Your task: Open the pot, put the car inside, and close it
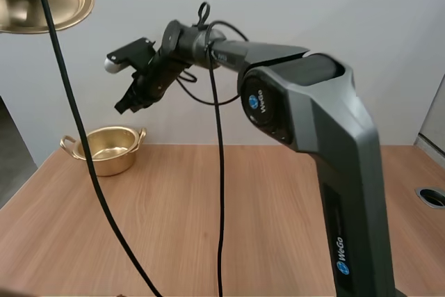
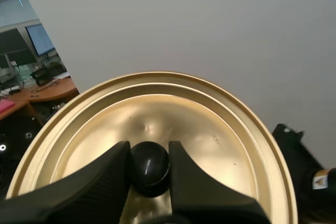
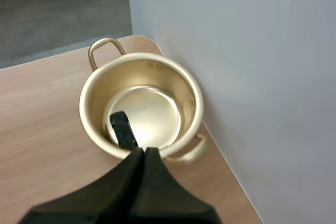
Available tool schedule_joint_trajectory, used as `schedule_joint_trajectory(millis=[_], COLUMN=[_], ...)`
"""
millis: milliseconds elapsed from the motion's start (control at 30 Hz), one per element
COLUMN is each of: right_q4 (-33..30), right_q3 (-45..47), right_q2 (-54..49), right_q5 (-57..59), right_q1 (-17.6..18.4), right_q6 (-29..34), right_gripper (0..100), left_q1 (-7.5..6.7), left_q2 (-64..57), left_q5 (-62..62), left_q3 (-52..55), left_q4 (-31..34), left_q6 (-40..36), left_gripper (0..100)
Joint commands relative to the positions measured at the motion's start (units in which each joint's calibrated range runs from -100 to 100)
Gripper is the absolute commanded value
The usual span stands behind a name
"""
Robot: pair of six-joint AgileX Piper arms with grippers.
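Robot lab: robot arm (image 1: 306,102) over wooden table (image 1: 208,227).

Shiny gold pot (image 1: 110,149) far left, same gold inside. Gold lid (image 2: 157,124), ringed rim, glossy black knob (image 2: 149,167). Matte black left gripper (image 2: 149,150), black right gripper (image 1: 127,104) too. Light brown wood-grain table (image 1: 243,227). Dark grey right arm (image 1: 327,144), blue round logo (image 1: 259,100), white lettering (image 1: 341,255). Plain off-white wall (image 1: 313,5).

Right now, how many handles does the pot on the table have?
2. One handle sticks out of the pot toward the left edge of the table; the other handle is on the opposite side.
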Motion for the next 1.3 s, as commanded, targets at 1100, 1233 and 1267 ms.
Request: schedule_joint_trajectory(millis=[1100, 1233, 1267], right_q4=[-21.9, -23.8, -24.3], right_q3=[-0.1, -0.1, -0.1], right_q2=[-51.6, -53.1, -53.5], right_q5=[25.1, 25.1, 25.1], right_q1=[-13.9, -13.9, -13.9], right_q6=[7.9, 8.8, 8.8], right_gripper=[0, 0, 0], left_q1=[-1.95, -2.38, -2.38], left_q2=[50.9, 53.4, 54.2], left_q5=[-24.9, -26.6, -26.6], left_q3=[7.3, 6.8, 6.5], left_q4=[-29.6, -29.7, -29.9], left_q6=[33.4, 34.7, 34.7], left_gripper=[0, 0, 0])
